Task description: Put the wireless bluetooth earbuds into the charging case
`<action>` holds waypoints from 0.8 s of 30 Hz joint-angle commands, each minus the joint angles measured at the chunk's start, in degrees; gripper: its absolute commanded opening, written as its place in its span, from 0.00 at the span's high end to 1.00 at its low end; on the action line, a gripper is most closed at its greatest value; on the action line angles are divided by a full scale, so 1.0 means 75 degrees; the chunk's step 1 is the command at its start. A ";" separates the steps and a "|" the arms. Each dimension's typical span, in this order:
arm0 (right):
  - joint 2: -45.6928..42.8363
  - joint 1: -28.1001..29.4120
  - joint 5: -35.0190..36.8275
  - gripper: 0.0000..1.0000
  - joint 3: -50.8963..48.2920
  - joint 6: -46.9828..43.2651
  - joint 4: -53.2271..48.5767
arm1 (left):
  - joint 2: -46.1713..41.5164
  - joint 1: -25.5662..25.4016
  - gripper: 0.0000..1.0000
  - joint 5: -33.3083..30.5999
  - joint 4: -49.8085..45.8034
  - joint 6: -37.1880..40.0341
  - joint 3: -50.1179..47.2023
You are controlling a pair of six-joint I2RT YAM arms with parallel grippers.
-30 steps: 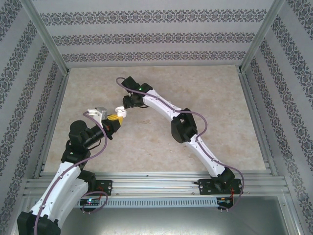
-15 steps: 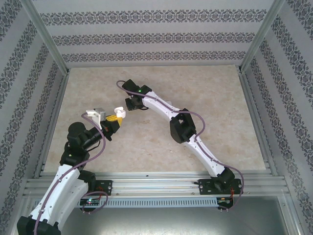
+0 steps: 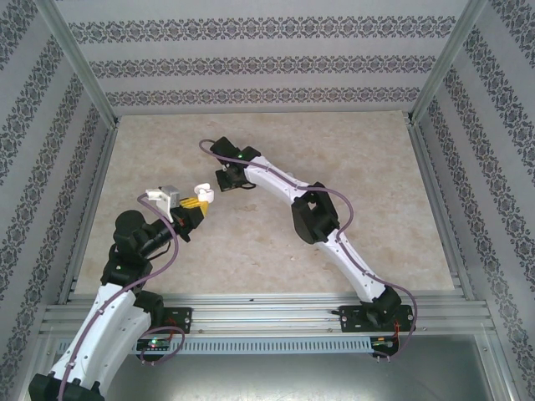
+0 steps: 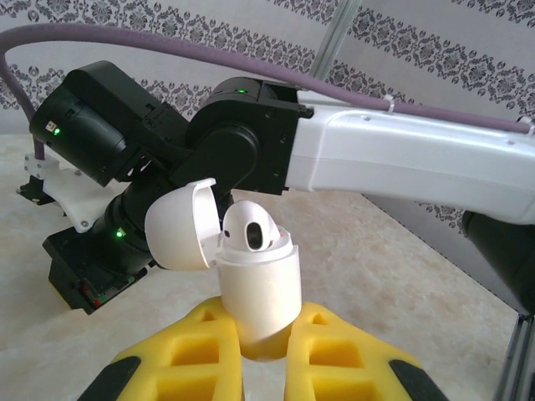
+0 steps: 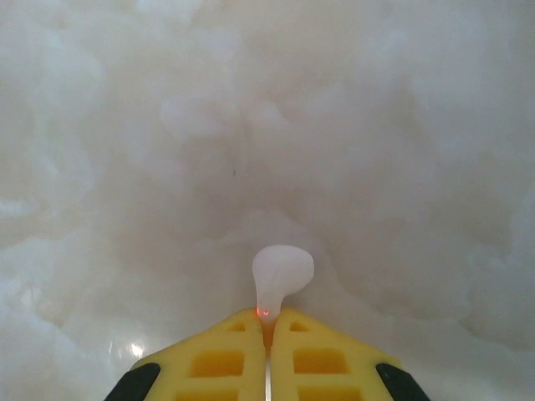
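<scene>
The pale marbled bench [image 3: 376,167] spans the enclosure floor, with patterned walls on three sides. The right arm [image 3: 334,242] reaches from its base at the near edge diagonally toward the bench's left centre. The left arm [image 3: 117,309] rises from the near left corner and bends in to meet it.

The left claw [image 4: 266,324] is narrowed onto the lower body of the charging case [image 4: 259,288], with a yellow foam finger pressing each side, and holds it upright above the bench. From above, the right claw [image 3: 224,180] sits near the case, just beyond it and to the right, not touching it. Its yellow fingers are pressed almost together on a thin white stem.

The case's domed lid [image 4: 180,225] is swung open and hangs off the left side on its hinge. The seated earbud [image 4: 249,227] stands in the open mouth of the case, its rounded head with a dark oval port poking above the rim. The pinched earbud [image 5: 282,271] juts forward from the right claw's fingertips, bulb outward, over the blurred bench. A tiny red glow shows where its stem enters the grip.
</scene>
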 commanded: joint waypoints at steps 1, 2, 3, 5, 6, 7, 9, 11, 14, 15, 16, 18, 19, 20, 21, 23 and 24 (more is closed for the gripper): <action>-0.0496 0.0148 -0.0178 0.94 -0.1151 -0.0119 -0.0521 | -0.0053 0.0093 0.98 0.0083 -0.0057 -0.0004 0.0062; -0.0713 0.0153 -0.0162 0.94 -0.1542 -0.0081 -0.0403 | -0.0054 0.0092 0.98 0.0100 -0.0046 -0.0018 0.0054; -0.0909 0.0155 -0.0154 0.94 -0.1911 -0.0045 -0.0299 | -0.0038 0.0102 0.98 0.0109 -0.0043 -0.0030 0.0051; -0.1407 0.0173 -0.0131 0.95 -0.2832 0.0079 -0.0023 | -0.0017 0.0094 0.98 0.0143 0.0000 -0.0049 0.0041; -0.1668 0.0193 -0.0124 0.95 -0.3275 0.0132 0.0115 | -0.0004 0.0101 0.98 0.0153 0.0031 -0.0064 0.0032; -0.1971 0.0212 -0.0108 0.94 -0.3829 0.0224 0.0286 | 0.0007 0.0099 0.98 0.0183 0.0071 -0.0079 0.0026; -0.2551 0.0230 -0.0119 0.93 -0.4930 0.0477 0.0643 | 0.0062 0.0092 0.98 0.0237 0.0126 -0.0041 0.0003; -0.3130 0.0270 -0.0180 0.92 -0.6057 0.0854 0.0979 | 0.0150 0.0095 0.98 0.0287 0.0211 -0.0049 0.0003; -0.3809 0.0370 -0.0348 0.88 -0.7416 0.1465 0.1378 | 0.0334 0.0098 0.98 0.0378 0.0404 -0.0079 -0.0008; -0.3967 0.0399 -0.0401 0.86 -0.7723 0.1620 0.1482 | 0.0396 0.0091 0.98 0.0381 0.0494 -0.0097 -0.0020; -0.4124 0.0450 -0.0466 0.83 -0.7993 0.1771 0.1567 | 0.0472 0.0097 0.98 0.0400 0.0609 -0.0125 -0.0038; -0.4293 0.0528 -0.0572 0.73 -0.8264 0.1980 0.1580 | 0.0569 0.0094 0.98 0.0419 0.0778 -0.0146 -0.0067; -0.4359 0.0579 -0.0623 0.68 -0.8287 0.2071 0.1530 | 0.0602 0.0093 0.98 0.0434 0.0800 -0.0116 -0.0062; -0.4399 0.0624 -0.0659 0.64 -0.8260 0.2128 0.1439 | 0.0635 0.0100 0.98 0.0437 0.0801 -0.0050 -0.0056; -0.4454 0.0646 -0.0688 0.62 -0.8205 0.2159 0.1341 | 0.0658 0.0101 0.98 0.0432 0.0798 -0.0028 -0.0047; -0.4603 0.0712 -0.0658 0.59 -0.8020 0.2199 0.1060 | 0.0710 0.0102 0.98 0.0444 0.0811 0.0027 -0.0032; -0.4681 0.0712 -0.0623 0.58 -0.7931 0.2221 0.0927 | 0.0726 0.0097 0.98 0.0464 0.0813 0.0037 -0.0015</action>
